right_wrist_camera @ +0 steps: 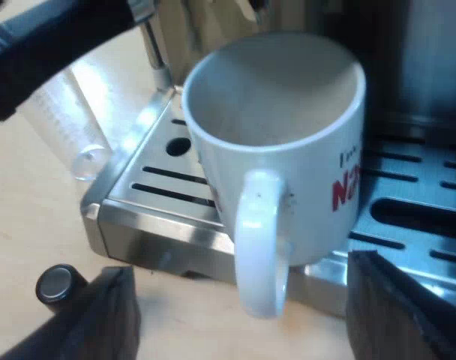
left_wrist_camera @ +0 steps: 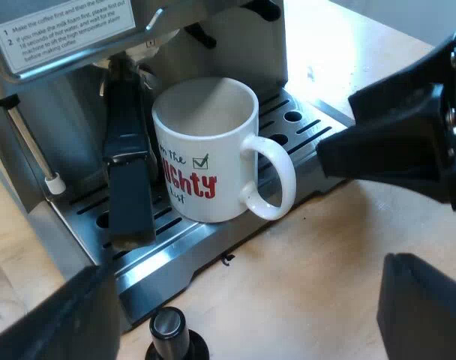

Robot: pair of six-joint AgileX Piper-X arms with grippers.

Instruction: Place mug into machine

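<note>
While the mug (left_wrist_camera: 205,157) stands upright on the drip tray (left_wrist_camera: 303,124), its handle (right_wrist_camera: 258,240) points toward the nearer right gripper (right_wrist_camera: 247,300), fingers spread.

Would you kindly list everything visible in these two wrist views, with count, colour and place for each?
espresso machine: one, silver, behind the mug.
drip tray: one, silver, slotted, at the machine's base.
mug: one, white with red lettering, upright on the drip tray, empty.
holder handle: one, dark, at the machine's front beside the mug.
steam wand: one, metal with white tip, at the machine's side.
tamper: one, black knob, on the table by the drip tray.
measuring glass: one, clear, beside the drip tray.
table: one, light wood.
left gripper: black, open, facing the mug.
right gripper: black, open, fingers still short of the mug's handle.
</note>
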